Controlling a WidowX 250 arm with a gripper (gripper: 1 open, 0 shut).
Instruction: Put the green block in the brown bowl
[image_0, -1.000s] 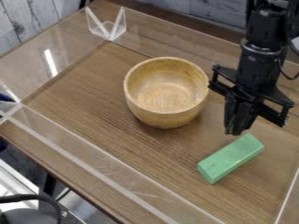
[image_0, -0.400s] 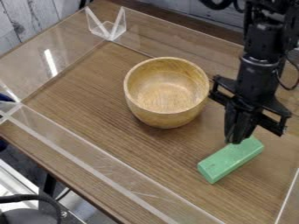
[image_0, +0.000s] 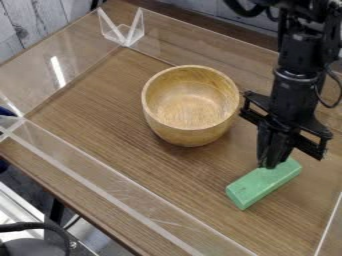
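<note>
Camera view gives you clear plastic walls (image_0: 80, 175) around the wooden table (image_0: 94, 110) — nothing blocks the brown bowl (image_0: 191, 103), which sits empty. Your gripper (image_0: 275, 158) points almost straight down, fingers pinched together, over the green block (image_0: 263, 184) lying right of the bowl.

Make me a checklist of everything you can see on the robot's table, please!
Surface: wooden table with grain, edged by clear plastic walls.
Job's things: green block lies flat on the table, right of the brown bowl; the bowl is upright and empty.
Clutter: a small clear plastic piece at the far edge.
End effector: the end effector points down over the block's far end, shut; whether it touches the block cannot be told.
Cables: dark cable loops near the top of the arm.
Surroundings: pale plank wall behind; dark shapes at lower left, unclear.
</note>
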